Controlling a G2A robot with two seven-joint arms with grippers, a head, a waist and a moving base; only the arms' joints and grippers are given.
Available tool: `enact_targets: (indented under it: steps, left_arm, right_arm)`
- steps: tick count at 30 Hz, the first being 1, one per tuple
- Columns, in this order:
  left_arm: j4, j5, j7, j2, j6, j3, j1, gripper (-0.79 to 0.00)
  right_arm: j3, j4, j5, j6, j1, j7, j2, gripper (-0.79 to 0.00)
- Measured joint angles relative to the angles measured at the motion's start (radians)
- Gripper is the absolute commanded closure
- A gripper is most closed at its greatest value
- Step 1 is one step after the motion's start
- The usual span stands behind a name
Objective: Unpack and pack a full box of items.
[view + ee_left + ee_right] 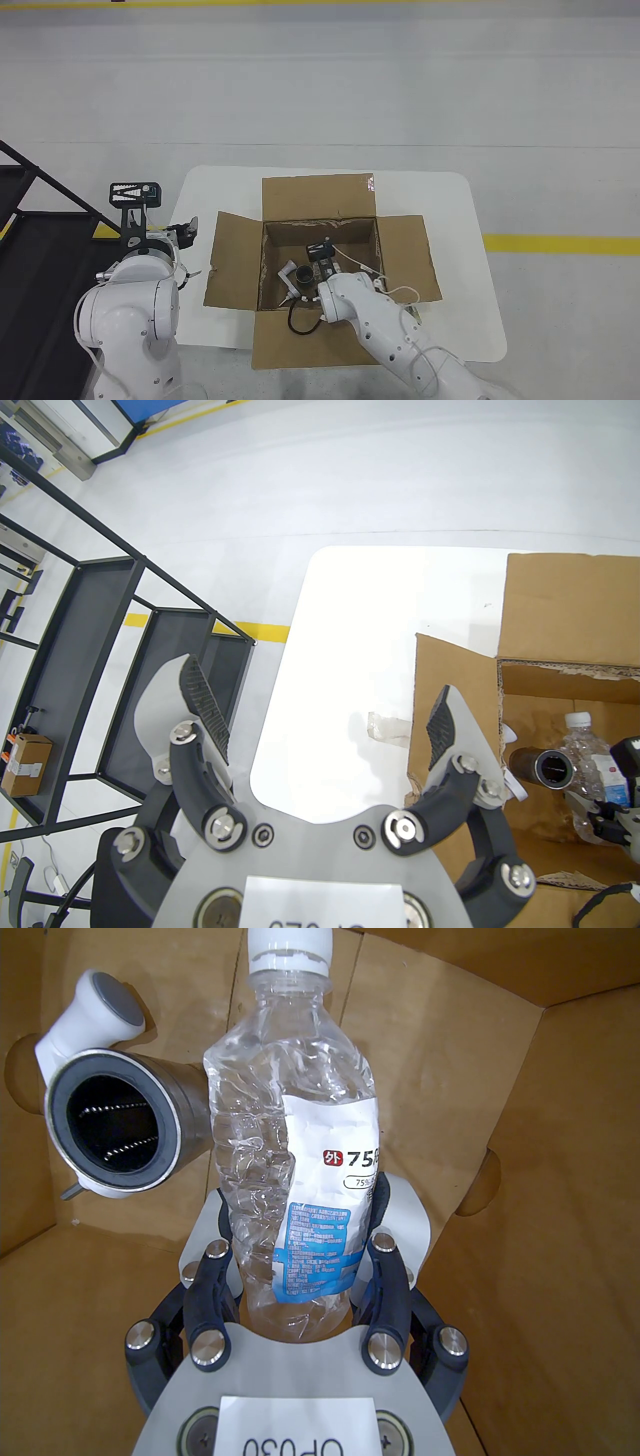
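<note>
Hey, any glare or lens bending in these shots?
Left wrist view: the white table glares, and the black rack looks bowed by the wide lens. Right wrist view: highlights glint on the crumpled bottle in the right claw.

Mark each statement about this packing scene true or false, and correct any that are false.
1. The right gripper grips a plastic bottle inside the cardboard box. True.
2. The bottle has no cap. False: its white cap is on.
3. A metal tube lies in the box beside the bottle. True.
4. The left gripper holds the tube. False: it is open and empty, above the table edge outside the box.
</note>
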Motion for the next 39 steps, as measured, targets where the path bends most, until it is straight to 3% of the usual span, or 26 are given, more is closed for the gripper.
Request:
enact_targets:
  steps: [3,4,7,22,26,30,31,32,34,36,39]
  left_arm:
    - [0.000,0.000,0.000,0.000,0.000,0.000,0.000,-0.785]
    - [0.000,0.000,0.000,0.000,0.000,0.000,0.000,-0.785]
    - [0.000,0.000,0.000,0.000,0.000,0.000,0.000,-0.785]
    - [0.000,0.000,0.000,0.000,0.000,0.000,0.000,-0.785]
    - [0.000,0.000,0.000,0.000,0.000,0.000,0.000,-0.785]
    - [0.000,0.000,0.000,0.000,0.000,0.000,0.000,-0.785]
    - [0.000,0.000,0.000,0.000,0.000,0.000,0.000,-0.785]
    - [0.000,0.000,0.000,0.000,0.000,0.000,0.000,-0.785]
    - [0.000,0.000,0.000,0.000,0.000,0.000,0.000,-0.785]
    - [0.000,0.000,0.000,0.000,0.000,0.000,0.000,-0.785]
    - [0.000,0.000,0.000,0.000,0.000,0.000,0.000,-0.785]
  right_arm:
    - [0.003,0.009,-0.003,-0.005,0.002,0.000,-0.004,-0.385]
    - [0.004,0.012,-0.005,-0.007,0.003,0.000,-0.005,-0.440]
    - [0.007,0.017,-0.009,-0.014,0.005,0.002,-0.009,-0.785]
    - [0.071,-0.064,-0.030,-0.040,-0.017,0.025,-0.006,-0.785]
    - [0.154,-0.211,-0.031,-0.048,-0.054,0.041,0.015,-0.785]
    - [0.316,-0.474,-0.030,-0.097,-0.149,0.050,0.054,-0.785]
    - [0.357,-0.532,-0.035,-0.114,-0.173,0.051,0.063,-0.711]
    - [0.401,-0.587,-0.045,-0.132,-0.196,0.050,0.072,-0.382]
    - [0.505,-0.700,-0.092,-0.179,-0.247,0.053,0.093,-0.262]
    - [0.602,-0.789,-0.162,-0.222,-0.293,0.070,0.110,-0.025]
    - [0.729,-0.880,-0.238,-0.281,-0.348,0.121,0.129,0.000]
